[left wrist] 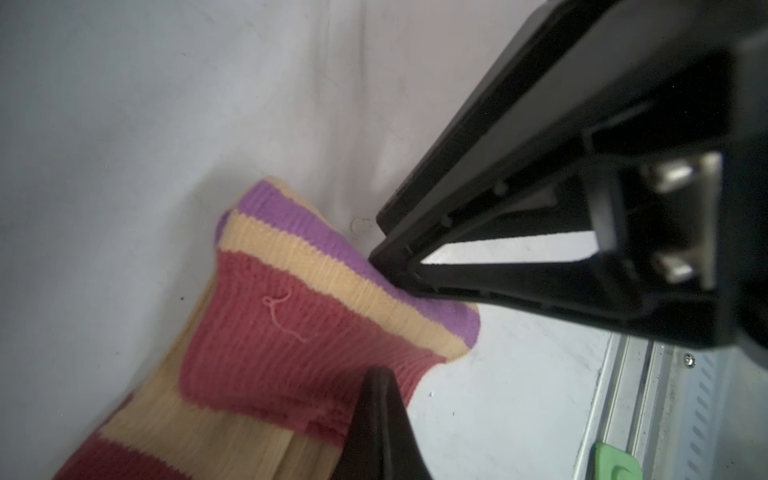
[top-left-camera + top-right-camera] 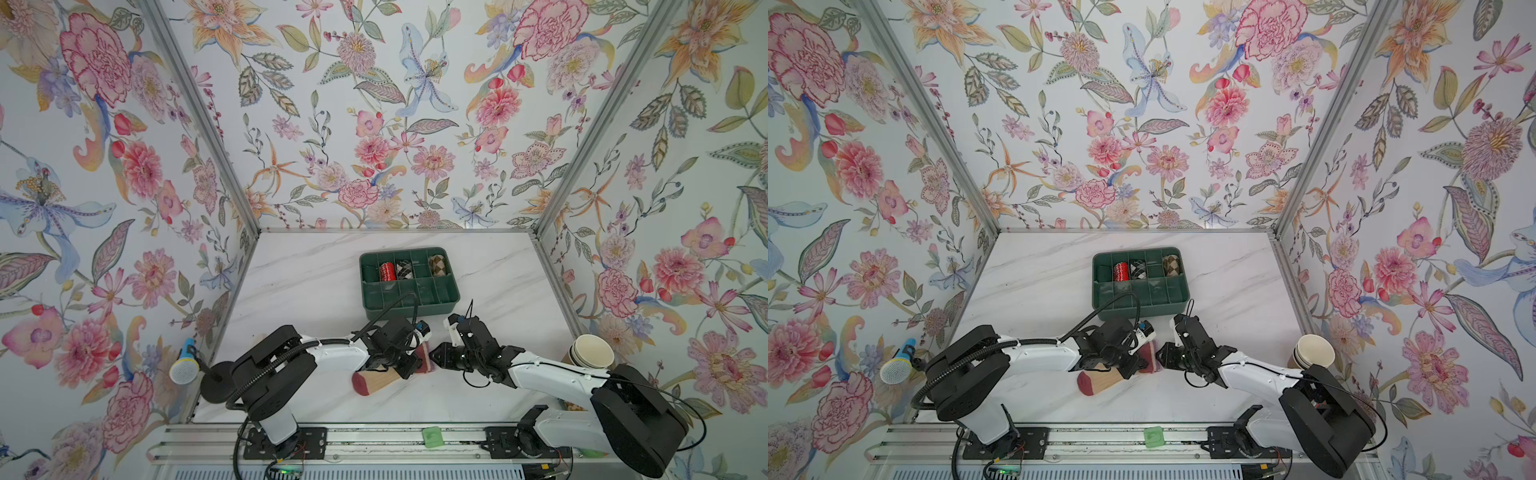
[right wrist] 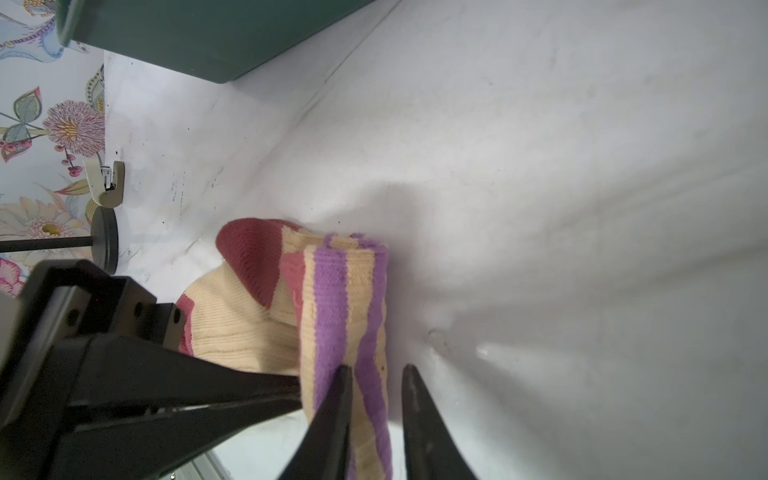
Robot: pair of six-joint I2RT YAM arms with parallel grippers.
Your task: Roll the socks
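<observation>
You're looking at a blue-handled toy mic [image 2: 184, 365] poking out from its black stand [image 2: 216, 380] at the counter's [image 2: 299, 282] left edge. A stack of paper cups [image 2: 592, 352] is tilting at the right edge, a little green block [image 2: 432, 436] is sitting on the front rail, and floral wallpaper [image 2: 374, 124] is covering every wall.

White marble tabletop [image 2: 316, 270] — green box [image 2: 409, 308] at centre, striped sock [image 2: 376, 382] lower centre, paper cups [image 2: 592, 352] at right edge.
</observation>
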